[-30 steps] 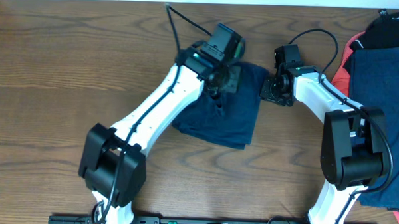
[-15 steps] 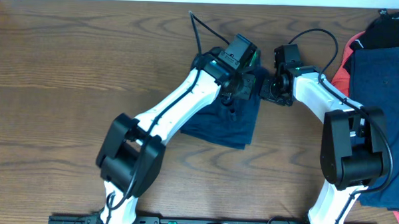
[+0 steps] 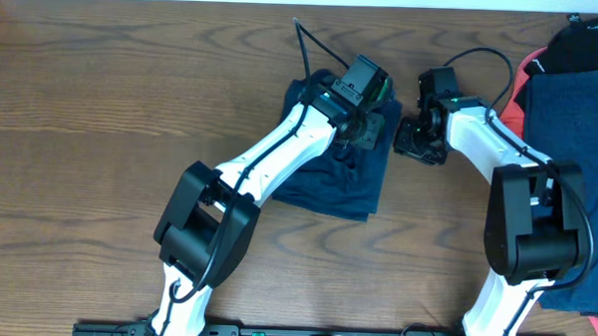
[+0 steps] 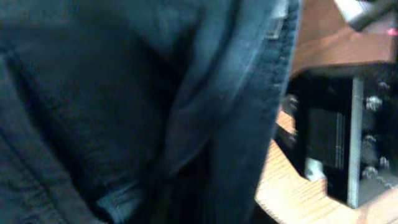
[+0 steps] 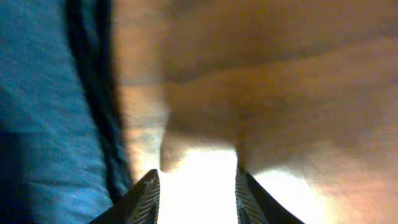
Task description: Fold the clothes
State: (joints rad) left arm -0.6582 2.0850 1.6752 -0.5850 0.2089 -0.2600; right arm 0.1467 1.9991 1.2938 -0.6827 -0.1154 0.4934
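Folded navy garment (image 3: 343, 190), creased near its top.
My right end effector (image 5: 196, 185) gapes empty; my left end effector (image 3: 360, 130): cannot tell.

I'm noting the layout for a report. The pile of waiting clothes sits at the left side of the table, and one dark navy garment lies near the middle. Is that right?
Not quite. The pile of waiting clothes sits at the right side of the table, not the left, as the overhead view shows. The dark navy garment does lie near the middle.
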